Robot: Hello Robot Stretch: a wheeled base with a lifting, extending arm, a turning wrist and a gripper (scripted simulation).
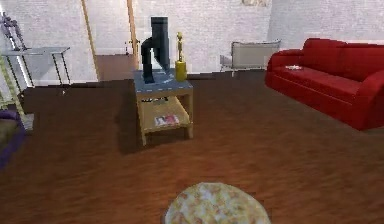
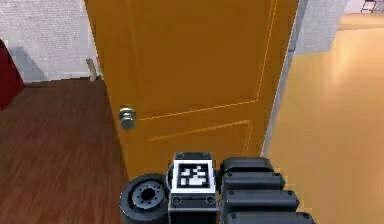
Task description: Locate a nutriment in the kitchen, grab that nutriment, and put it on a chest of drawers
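At the arm side view's bottom edge the arm's dark blocks end in a white square with black marks. Left of it sits a round dark body that I take for the gripper. Its far end cannot be made out, so I cannot tell whether it holds anything. A round, speckled tan thing lies at the forward view's bottom edge; what it is cannot be told.
A small wooden table stands ahead with a tall, bent dark object and a yellow figure on it. A red sofa is at the right and a glass table at the left. An orange door with a knob stands beside the arm.
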